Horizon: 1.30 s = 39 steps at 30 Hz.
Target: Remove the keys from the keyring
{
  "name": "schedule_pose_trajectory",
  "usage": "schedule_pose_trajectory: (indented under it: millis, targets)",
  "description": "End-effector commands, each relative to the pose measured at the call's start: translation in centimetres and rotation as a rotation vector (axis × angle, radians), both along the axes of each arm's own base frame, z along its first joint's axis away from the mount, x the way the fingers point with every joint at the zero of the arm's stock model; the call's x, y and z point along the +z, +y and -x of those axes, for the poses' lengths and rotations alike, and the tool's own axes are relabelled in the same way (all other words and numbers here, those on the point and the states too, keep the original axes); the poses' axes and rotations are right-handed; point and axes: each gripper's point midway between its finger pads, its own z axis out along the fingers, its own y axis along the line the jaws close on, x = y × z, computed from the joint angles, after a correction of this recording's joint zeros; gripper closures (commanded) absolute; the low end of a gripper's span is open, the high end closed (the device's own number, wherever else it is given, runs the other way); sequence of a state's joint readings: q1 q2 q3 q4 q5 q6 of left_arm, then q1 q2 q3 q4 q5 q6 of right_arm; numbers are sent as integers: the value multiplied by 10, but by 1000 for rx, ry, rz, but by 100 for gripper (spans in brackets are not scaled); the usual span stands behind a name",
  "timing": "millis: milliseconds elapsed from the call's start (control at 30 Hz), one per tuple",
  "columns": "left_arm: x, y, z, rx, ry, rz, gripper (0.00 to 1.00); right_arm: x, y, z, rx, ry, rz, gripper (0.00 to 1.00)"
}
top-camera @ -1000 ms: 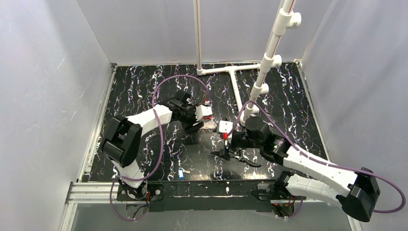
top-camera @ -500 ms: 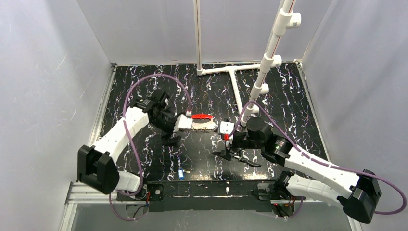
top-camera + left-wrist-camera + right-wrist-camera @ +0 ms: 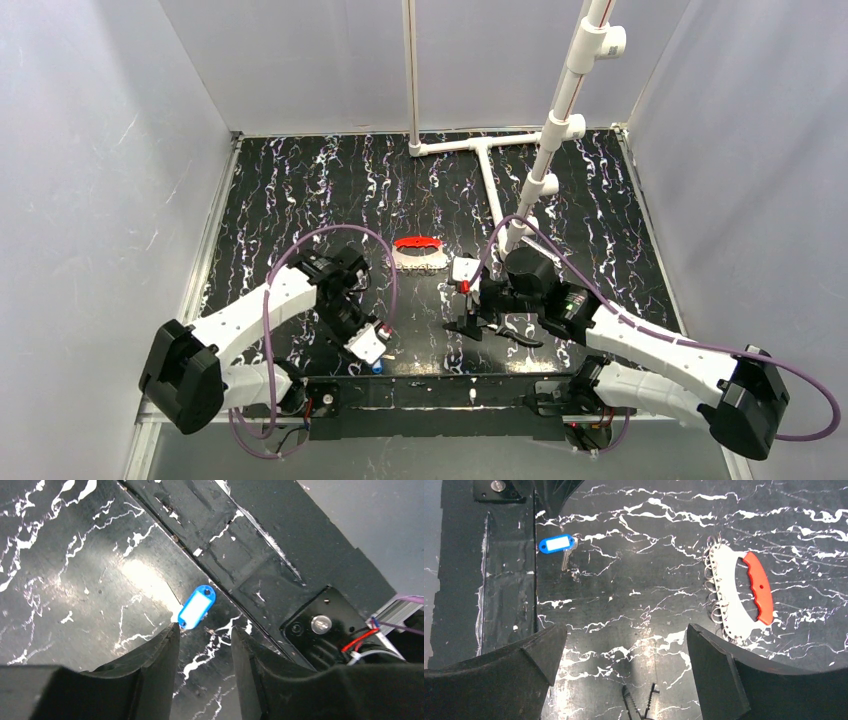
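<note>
Hovering left tool (image 3: pixel 204 630) beside blue-tagged key (image 3: pixel 196 607), red keyring (image 3: pixel 417 242) apart

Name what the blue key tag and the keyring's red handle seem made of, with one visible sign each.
Blue key tag: likely smooth plastic; even blue frame around a white label. Red handle: probably moulded plastic; uniform bright red, curved shape.

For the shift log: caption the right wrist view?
Open right gripper over the table; blue-tagged key lies apart from the red-handled keyring.
</note>
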<state>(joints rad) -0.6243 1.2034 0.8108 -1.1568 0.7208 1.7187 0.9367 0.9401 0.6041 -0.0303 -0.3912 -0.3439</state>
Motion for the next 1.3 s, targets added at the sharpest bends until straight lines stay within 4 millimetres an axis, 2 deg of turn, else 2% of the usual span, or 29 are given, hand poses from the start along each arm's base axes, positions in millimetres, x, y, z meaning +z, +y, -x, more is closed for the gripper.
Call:
schedule_pose_trajectory:
  millis: [0, 200, 433, 767, 933, 1133, 1267]
  targets:
    - [-11, -16, -4, -57, -58, 30, 61, 2, 2, -3, -19, 0, -12, 2]
    - [-30, -20, -18, -83, -91, 0, 64, 6, 2, -3, -17, 5, -16, 2]
    - [-48, -17, -16, -134, -69, -28, 66, 7, 3, -4, -23, 8, -12, 2]
    - [-71, -5, -14, -175, -61, -82, 81, 6, 3, -6, -32, 8, -2, 2]
    - [-65, -6, -24, -105, -74, -79, 100, 8, 3, -8, -34, 2, 11, 2]
    - [-46, 6, -53, 48, -118, -56, 100, 6, 3, -9, -38, -2, 15, 2]
    - [-27, 16, -85, 234, -119, -48, 100, 4, 2, -11, -45, -5, 18, 2]
